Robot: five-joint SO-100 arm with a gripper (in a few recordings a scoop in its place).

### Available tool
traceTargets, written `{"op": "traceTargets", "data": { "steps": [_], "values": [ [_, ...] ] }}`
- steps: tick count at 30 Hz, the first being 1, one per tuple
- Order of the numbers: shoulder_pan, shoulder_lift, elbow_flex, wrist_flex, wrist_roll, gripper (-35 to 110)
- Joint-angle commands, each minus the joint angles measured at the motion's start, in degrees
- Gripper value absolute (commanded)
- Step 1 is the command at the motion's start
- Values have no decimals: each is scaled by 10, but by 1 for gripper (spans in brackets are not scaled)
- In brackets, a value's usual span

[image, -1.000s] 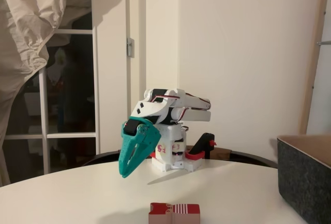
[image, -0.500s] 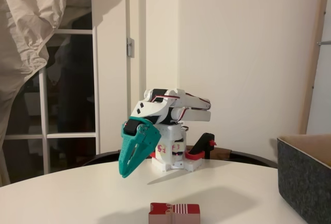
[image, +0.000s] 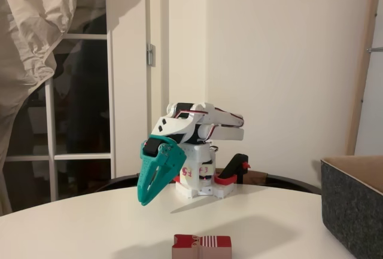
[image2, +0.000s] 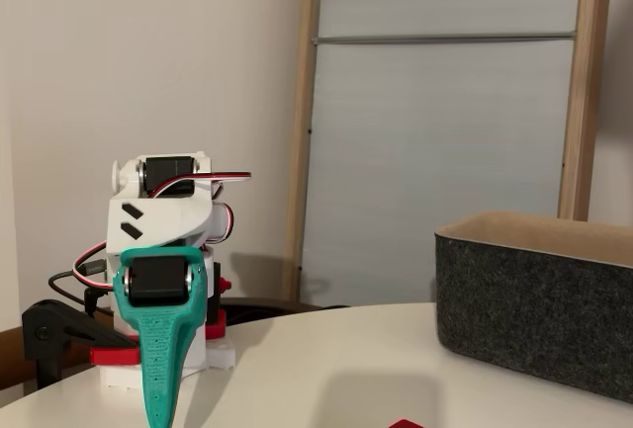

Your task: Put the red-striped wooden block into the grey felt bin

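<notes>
White round desk point(image: 119, 226): seen in both fixed views, carrying the robot, the block and the bin.

Arm point(image: 200, 124): white body, folded back on itself over a white base. The base is held at the desk's far edge by red and black clamp parts point(image: 233, 172).

Gripper point(image: 145, 199): teal, pointing down and toward the left of a fixed view, its tip raised clear of the desk. In another fixed view the gripper point(image2: 159, 410) is seen edge-on, hanging almost straight down at the lower left. The jaws are seen pressed together to a single narrow tip, with nothing held between them.

Red-striped wooden block point(image: 201, 247): lying flat on the desk at the bottom edge of a fixed view, in front of the arm and well apart from the gripper. A patch of thin red-and-white stripes is shown on its top, red on its right part, a paler brownish face on its left. In another fixed view only a small red corner of the block point(image2: 405, 424) is seen at the bottom edge.

Grey felt bin point(image: 353, 211): dark charcoal felt, thick straight walls, tan inside, set on the desk at the right edge, well apart from the block. In another fixed view the bin point(image2: 534, 324) is shown at the right, upright, its top open.

Background: pale wall point(image: 287, 61), glazed door point(image: 84, 109), crumpled pale cloth point(image: 36, 26) at upper left.
</notes>
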Motion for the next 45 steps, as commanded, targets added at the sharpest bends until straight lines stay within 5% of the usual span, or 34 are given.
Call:
{"op": "traceTargets", "data": {
  "steps": [1, 16, 32, 41, 45],
  "values": [
    [1, 19, 5, 4, -3, 0],
    [-1, -4, -154, -11, 142, 1],
    [-161, -269, -438, -252, 374, 6],
    [-273, -367, -497, -256, 351, 12],
    [-327, -396, -508, -254, 240, 11]
  ]
}}
